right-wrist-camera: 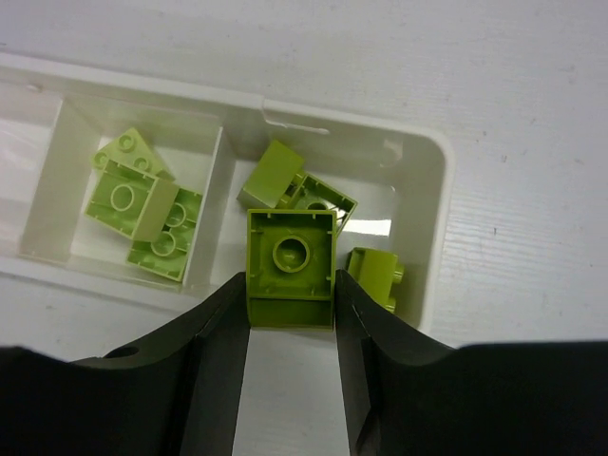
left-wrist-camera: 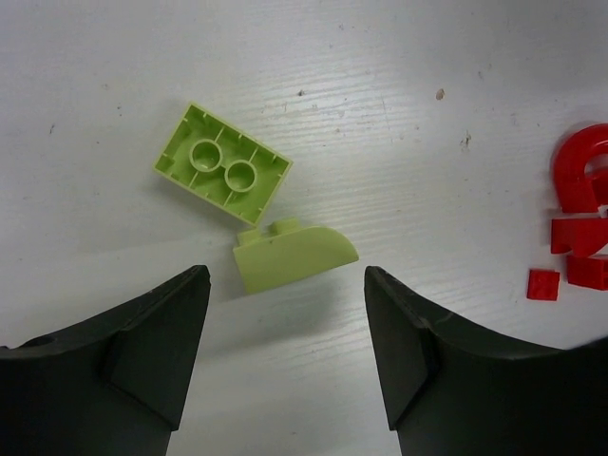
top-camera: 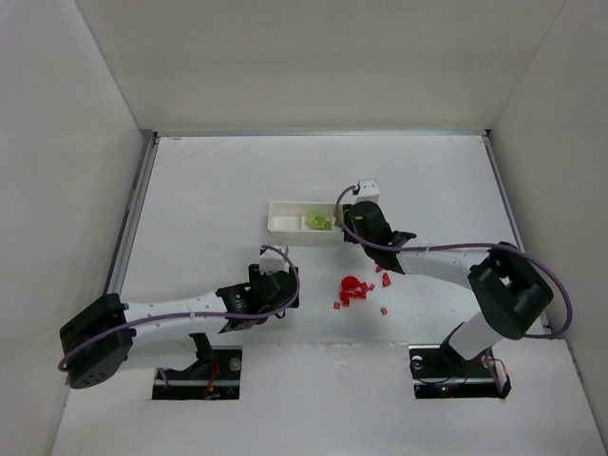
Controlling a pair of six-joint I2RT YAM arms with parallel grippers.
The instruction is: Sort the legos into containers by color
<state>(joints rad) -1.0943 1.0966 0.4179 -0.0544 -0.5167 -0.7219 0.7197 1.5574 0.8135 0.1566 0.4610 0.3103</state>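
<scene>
My right gripper (right-wrist-camera: 291, 285) is shut on a lime-green lego (right-wrist-camera: 290, 268), hollow side up, held above the near wall of the white tray (right-wrist-camera: 432, 228). Several lime-green legos (right-wrist-camera: 142, 204) lie in the tray's middle and right compartments (top-camera: 318, 221). My left gripper (left-wrist-camera: 285, 285) is open just short of a curved lime-green lego (left-wrist-camera: 293, 255) and an upside-down lime-green brick (left-wrist-camera: 223, 166) on the table. Small red legos (top-camera: 359, 288) with one rounder red piece (left-wrist-camera: 581, 171) lie between the arms. The right gripper (top-camera: 359, 220) hides the tray's right end in the top view.
White walls enclose the table on three sides. A metal rail (top-camera: 133, 209) runs along the left edge. Arm bases (top-camera: 199, 366) sit at the near edge.
</scene>
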